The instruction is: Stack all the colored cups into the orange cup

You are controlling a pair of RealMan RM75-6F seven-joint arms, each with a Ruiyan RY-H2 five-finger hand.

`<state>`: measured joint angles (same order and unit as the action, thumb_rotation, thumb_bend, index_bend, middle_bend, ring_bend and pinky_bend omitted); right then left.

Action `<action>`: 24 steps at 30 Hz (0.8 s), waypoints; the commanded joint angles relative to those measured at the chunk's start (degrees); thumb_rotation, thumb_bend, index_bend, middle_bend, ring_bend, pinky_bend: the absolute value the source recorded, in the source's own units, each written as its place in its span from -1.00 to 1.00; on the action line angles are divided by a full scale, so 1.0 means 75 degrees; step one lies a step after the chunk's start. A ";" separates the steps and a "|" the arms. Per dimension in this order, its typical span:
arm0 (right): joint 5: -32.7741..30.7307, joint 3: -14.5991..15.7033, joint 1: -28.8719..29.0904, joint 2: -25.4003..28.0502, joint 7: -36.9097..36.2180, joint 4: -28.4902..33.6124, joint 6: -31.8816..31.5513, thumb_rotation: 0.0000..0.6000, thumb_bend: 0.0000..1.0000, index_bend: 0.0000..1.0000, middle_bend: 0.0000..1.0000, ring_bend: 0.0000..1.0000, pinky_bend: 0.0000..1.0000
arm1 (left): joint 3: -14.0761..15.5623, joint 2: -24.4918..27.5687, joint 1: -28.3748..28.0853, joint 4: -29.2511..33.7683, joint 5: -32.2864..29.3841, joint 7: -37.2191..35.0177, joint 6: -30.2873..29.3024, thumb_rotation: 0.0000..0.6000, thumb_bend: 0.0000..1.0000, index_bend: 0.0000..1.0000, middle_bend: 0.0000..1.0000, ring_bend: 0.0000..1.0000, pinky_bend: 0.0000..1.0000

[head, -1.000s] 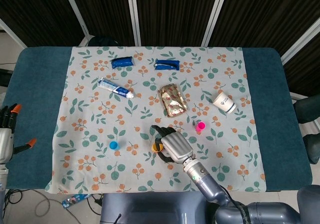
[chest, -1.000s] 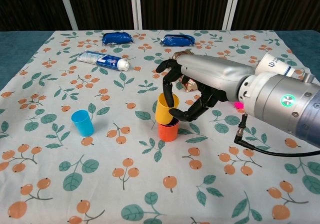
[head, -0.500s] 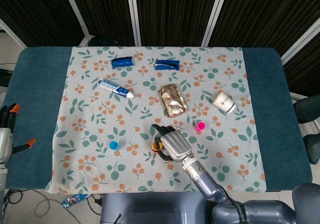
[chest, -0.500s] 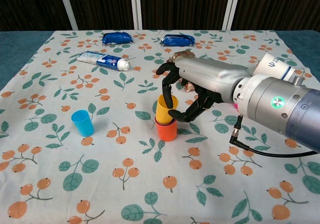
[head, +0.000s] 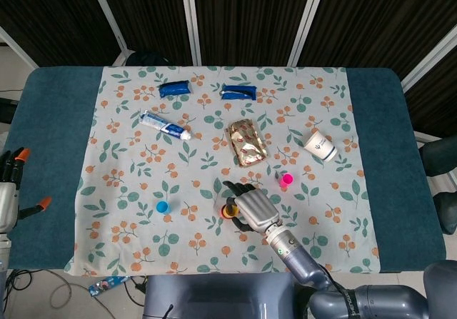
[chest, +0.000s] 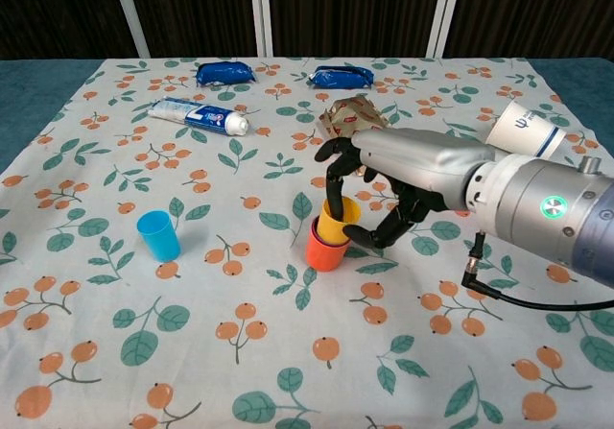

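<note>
On the floral tablecloth (chest: 115, 285), your right hand (chest: 403, 175) has pushed the yellow cup (chest: 336, 220) deeper into the orange cup (chest: 321, 251), fingers still gripping it; blue cup (chest: 158, 235) left of it waits.

Yellow cup (chest: 338, 221) tilted inside orange cup (chest: 325, 251); blue cup (chest: 158, 235) and pink cup (head: 286, 180) upright, apart.

Yellow cup (chest: 336, 220): lowered from above the orange cup (chest: 322, 249) to seated inside it, now tilted toward the fingers, upper part still showing above the orange rim.
Orange cup: still standing on the table.
Right hand (chest: 384, 191): shifted right and lower; fingers (chest: 334, 184) now reach down to the yellow cup's rim, thumb curled beside the orange cup's right wall.
</note>
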<state>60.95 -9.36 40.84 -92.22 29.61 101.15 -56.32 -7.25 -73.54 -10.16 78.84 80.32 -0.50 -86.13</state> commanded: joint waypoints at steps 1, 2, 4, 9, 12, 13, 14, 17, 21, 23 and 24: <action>-0.0227 0.0019 0.0083 0.0142 0.0094 0.0118 0.0149 1.00 0.11 -0.71 -0.85 -0.74 -0.60 | -0.0009 0.0000 0.0004 0.0000 -0.0004 -0.0001 -0.0003 1.00 -0.86 -0.92 -0.93 -1.00 -0.94; -0.0308 0.0005 0.0106 0.0184 0.0121 0.0171 0.0170 1.00 0.11 -0.76 -0.86 -0.74 -0.60 | -0.0015 -0.0001 0.0005 -0.0004 -0.0007 0.0003 -0.0003 1.00 -0.86 -0.92 -0.93 -1.00 -0.94; -0.0452 -0.0015 0.0140 0.0278 0.0164 0.0288 0.0194 1.00 0.11 -0.85 -0.88 -0.76 -0.62 | -0.0022 -0.0001 0.0006 -0.0018 -0.0015 0.0010 0.0007 1.00 -0.86 -0.92 -0.93 -1.00 -0.94; -0.0568 -0.0099 0.0088 0.0643 0.0179 0.0653 -0.0020 1.00 0.11 -0.88 -0.88 -0.76 -0.62 | -0.0008 0.0009 0.0001 -0.0037 -0.0017 0.0058 0.0062 1.00 -0.86 -0.92 -0.93 -1.00 -0.94; -0.0483 -0.0111 -0.0030 0.1008 0.0165 0.0898 -0.0239 1.00 0.11 -0.88 -0.88 -0.77 -0.63 | 0.0013 0.0015 0.0002 -0.0009 0.0016 0.0064 0.0072 1.00 -0.86 -0.92 -0.93 -1.00 -0.94; -0.0420 -0.0090 -0.0098 0.1196 0.0162 0.1004 -0.0333 1.00 0.11 -0.88 -0.88 -0.77 -0.64 | 0.0024 0.0019 0.0003 0.0003 0.0034 0.0070 0.0076 1.00 -0.86 -0.92 -0.93 -1.00 -0.94; -0.0353 -0.0064 -0.0187 0.1411 0.0149 0.1109 -0.0446 1.00 0.11 -0.88 -0.88 -0.77 -0.65 | 0.0040 0.0024 0.0003 0.0020 0.0053 0.0069 0.0084 1.00 -0.86 -0.92 -0.93 -1.00 -0.94; -0.0115 0.0064 -0.0549 0.2065 -0.0001 0.1403 -0.0837 1.00 0.08 -0.89 -0.88 -0.77 -0.65 | 0.0078 0.0039 0.0001 0.0075 0.0117 0.0050 0.0100 1.00 -0.86 -0.92 -0.93 -1.00 -0.94; 0.0491 0.0528 -0.1364 0.2979 -0.0344 0.1608 -0.1674 1.00 -0.01 -0.88 -0.88 -0.78 -0.65 | 0.0146 0.0065 -0.0002 0.0169 0.0205 0.0026 0.0142 1.00 -0.86 -0.92 -0.93 -1.00 -0.94; 0.0776 0.0779 -0.1759 0.3212 -0.0536 0.1544 -0.2094 1.00 -0.02 -0.90 -0.88 -0.79 -0.67 | 0.0168 0.0061 -0.0011 0.0192 0.0236 0.0080 0.0157 1.00 -0.86 -0.93 -0.93 -1.00 -0.94; 0.0969 0.0937 -0.1994 0.3304 -0.0708 0.1460 -0.2324 1.00 -0.03 -0.91 -0.89 -0.80 -0.68 | 0.0184 0.0058 -0.0016 0.0210 0.0259 0.0119 0.0165 1.00 -0.86 -0.93 -0.93 -1.00 -0.94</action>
<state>64.23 -5.77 30.74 -70.40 27.35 112.18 -68.84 -5.98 -73.09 -10.24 80.30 82.11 0.19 -84.97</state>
